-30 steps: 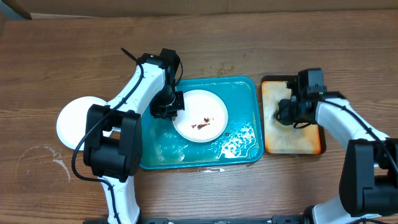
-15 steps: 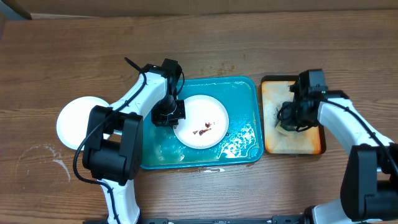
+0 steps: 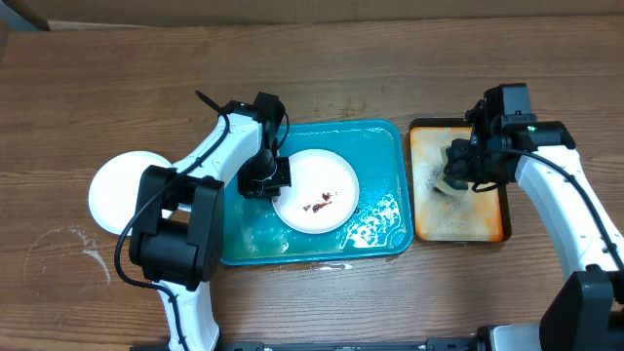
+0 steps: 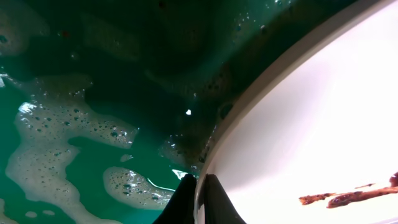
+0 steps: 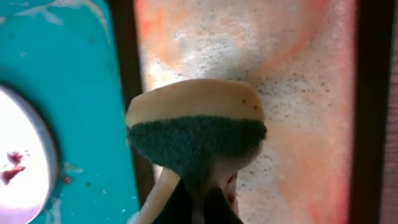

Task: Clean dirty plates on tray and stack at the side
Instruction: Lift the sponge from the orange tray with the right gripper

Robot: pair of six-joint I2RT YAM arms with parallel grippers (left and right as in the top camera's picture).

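A white plate point(image 3: 327, 175) with brown smears lies in the wet, soapy teal tray point(image 3: 380, 146). My left gripper point(image 3: 272, 181) is shut on the plate's left rim. In the left wrist view the gripper point(image 4: 200, 200) pinches that rim, with the plate point(image 4: 311, 124) to the right and foamy tray floor point(image 4: 93, 81) to the left. My right gripper point(image 3: 466, 168) is shut on a yellow sponge with a green scouring face point(image 5: 196, 124), held over the orange tray point(image 3: 458, 219). In the right wrist view the gripper point(image 5: 199, 202) shows below the sponge.
A clean white plate point(image 3: 122, 190) rests on the wooden table left of the teal tray. The orange, dark-rimmed tray point(image 5: 298, 93) is foamy. The teal tray's right edge point(image 5: 62, 74) and the dirty plate point(image 5: 25, 149) show in the right wrist view.
My left gripper drew the plate slightly toward the front of the tray, then stayed still. My right gripper rose with the sponge and shifted toward the far right over the orange tray.
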